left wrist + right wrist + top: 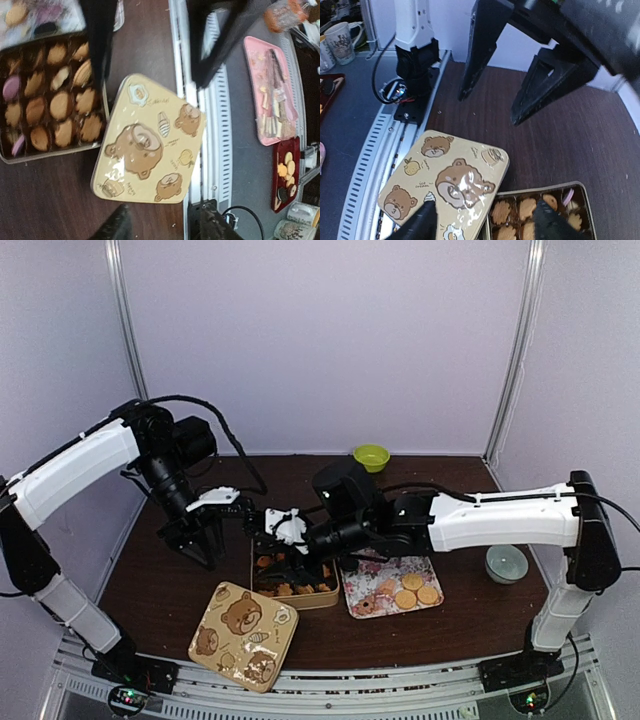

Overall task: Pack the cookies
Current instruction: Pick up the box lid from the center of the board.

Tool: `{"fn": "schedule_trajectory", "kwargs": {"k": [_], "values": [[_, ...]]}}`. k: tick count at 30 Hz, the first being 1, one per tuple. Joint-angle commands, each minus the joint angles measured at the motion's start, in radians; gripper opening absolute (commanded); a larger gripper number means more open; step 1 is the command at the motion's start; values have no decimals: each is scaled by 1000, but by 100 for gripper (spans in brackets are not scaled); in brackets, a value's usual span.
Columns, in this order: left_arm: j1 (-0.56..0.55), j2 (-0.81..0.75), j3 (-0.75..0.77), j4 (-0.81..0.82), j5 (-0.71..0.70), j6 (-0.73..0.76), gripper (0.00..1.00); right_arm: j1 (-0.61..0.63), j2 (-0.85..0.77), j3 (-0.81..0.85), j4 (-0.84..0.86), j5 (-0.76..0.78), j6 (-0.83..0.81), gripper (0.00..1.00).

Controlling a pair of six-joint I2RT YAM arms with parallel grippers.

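Both my grippers hang with fingers apart: right gripper (288,562) over the open tin (330,598), hiding part of it, left gripper (203,545) just beside. Cookies (60,105) lie flat in rows inside, a few more on the floral tray (362,585) to the right. Bear lid (243,635) lies flat on the counter (160,590) near the tin.

— Could any writing be read?

— Yes, "ice cream" on the lid. The bear-printed lid (150,145) carried small cursive captions beside its drawings, and "ice cream" could be made out in the right wrist view.

— And the mug?

— The mug (337,42) at the edge of the right wrist view bore dark markings, perhaps lettering, too small to read. In the top view the lid's captions were illegible.
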Motion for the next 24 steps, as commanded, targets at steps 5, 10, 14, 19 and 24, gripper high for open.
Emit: {"fn": "schedule_trajectory", "kwargs": {"k": [5,10,14,19,24], "values": [[245,135,-215,224,-88,-73,98,-1,-177,-210,168,403,340,100],[230,170,-245,282,-28,-45,98,-43,-264,-270,64,287,665,100],[230,154,-268,318,-24,-61,98,-58,-340,-511,302,187,910,100],[235,88,-310,395,-90,-123,98,13,-355,-585,227,239,1015,95],[242,47,-332,418,-112,-143,98,101,-269,-512,173,224,1078,87]]}}
